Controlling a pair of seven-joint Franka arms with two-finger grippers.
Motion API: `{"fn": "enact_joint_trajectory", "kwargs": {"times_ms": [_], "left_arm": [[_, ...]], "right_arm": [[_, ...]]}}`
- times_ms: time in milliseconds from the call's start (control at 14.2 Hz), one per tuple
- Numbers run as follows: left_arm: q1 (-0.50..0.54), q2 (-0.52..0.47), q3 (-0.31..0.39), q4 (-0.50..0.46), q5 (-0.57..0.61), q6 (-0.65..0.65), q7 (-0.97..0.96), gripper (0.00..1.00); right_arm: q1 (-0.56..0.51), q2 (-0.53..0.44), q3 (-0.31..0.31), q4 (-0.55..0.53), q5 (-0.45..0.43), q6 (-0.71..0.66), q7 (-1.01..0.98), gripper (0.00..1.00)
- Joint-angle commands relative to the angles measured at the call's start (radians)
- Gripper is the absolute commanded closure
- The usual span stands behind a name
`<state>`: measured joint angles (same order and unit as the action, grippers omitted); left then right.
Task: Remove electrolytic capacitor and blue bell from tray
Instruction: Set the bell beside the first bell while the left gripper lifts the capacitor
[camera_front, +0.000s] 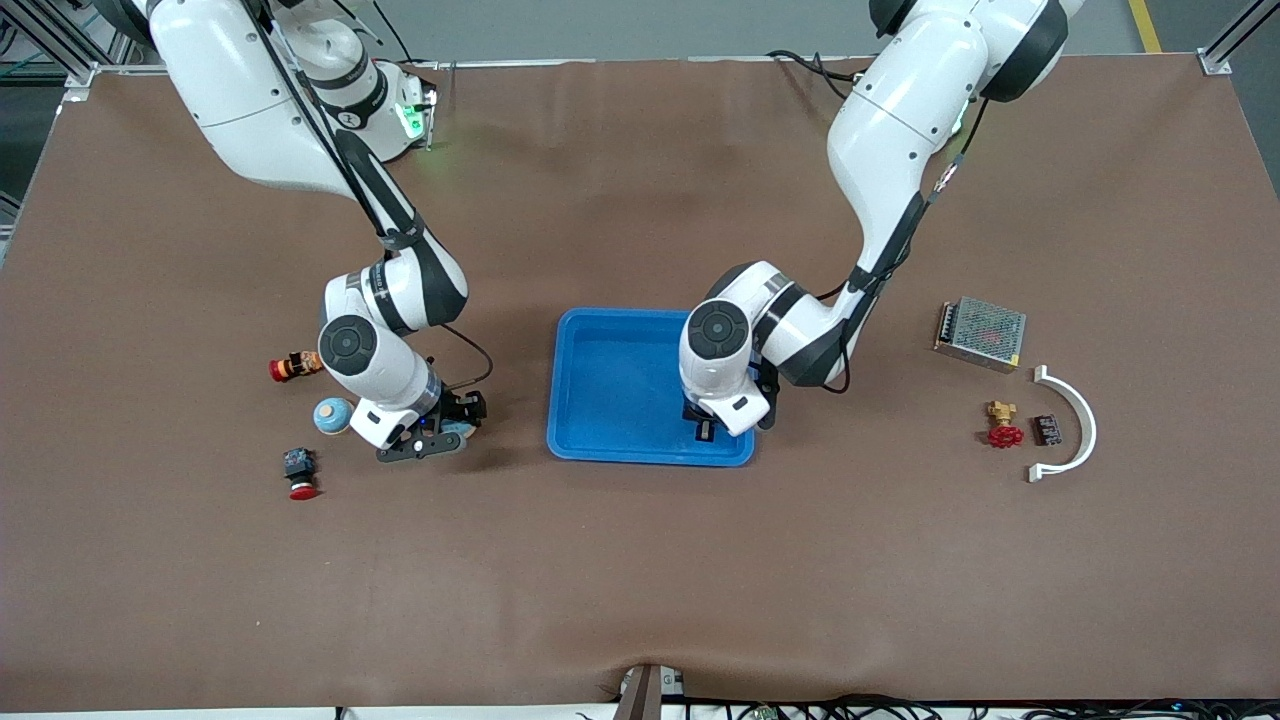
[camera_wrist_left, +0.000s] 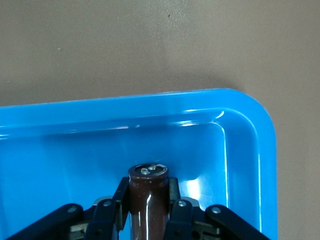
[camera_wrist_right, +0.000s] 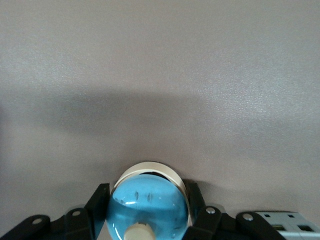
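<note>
My left gripper (camera_front: 705, 432) is shut on the capacitor (camera_wrist_left: 148, 195), a dark brown cylinder with two metal terminals on its end. It holds it low inside the blue tray (camera_front: 600, 450), near the tray's corner (camera_wrist_left: 250, 125) that is nearer to the front camera at the left arm's end. My right gripper (camera_front: 428, 447) is opening around the bell (camera_wrist_right: 147, 210), a blue dome with a cream button and a cream base ring. It lets go of the bell at the table, beside the tray at the right arm's end. In the front view only a pale blue bit (camera_front: 456, 431) shows there.
A blue round thing with a tan top (camera_front: 333, 415), a red-tipped part (camera_front: 295, 366) and a red push button (camera_front: 300, 473) lie by the right wrist. A metal power supply (camera_front: 980, 333), a red valve (camera_front: 1003, 425), a small dark part (camera_front: 1047, 430) and a white curved bracket (camera_front: 1078, 420) lie at the left arm's end.
</note>
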<state>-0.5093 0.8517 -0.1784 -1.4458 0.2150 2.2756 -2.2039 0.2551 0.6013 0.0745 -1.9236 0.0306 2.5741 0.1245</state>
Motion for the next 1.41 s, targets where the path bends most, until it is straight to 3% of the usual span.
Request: {"fn": "enact_joint_trajectory", "kwargs": {"times_ms": [0,211,422,986,1338], "left_arm": [[0.000,-0.031,0.003,0.005,0.020,-0.050,0.004,1.00],[0.006,-0.054,0.002,0.013,0.018,-0.102,0.070,1.00],[0.020,-0.060,-0.001,0.045,0.017,-0.180,0.130,1.00],[0.101,-0.115,-0.003,0.070,-0.012,-0.281,0.378,1.00],[0.207,-0.155,0.005,0.065,-0.011,-0.336,0.662,1.00]], "right_arm": [[-0.004,-0.006,0.002,0.002,0.002,0.001,-0.009,0.00],[-0.005,-0.021,0.002,0.018,0.002,-0.021,-0.011,0.00],[-0.007,-0.063,0.002,0.078,0.002,-0.188,-0.005,0.00],[-0.011,-0.326,0.002,0.121,0.011,-0.621,0.006,0.00],[-0.011,-0.465,-0.002,0.121,0.017,-0.753,0.026,0.00]]}}
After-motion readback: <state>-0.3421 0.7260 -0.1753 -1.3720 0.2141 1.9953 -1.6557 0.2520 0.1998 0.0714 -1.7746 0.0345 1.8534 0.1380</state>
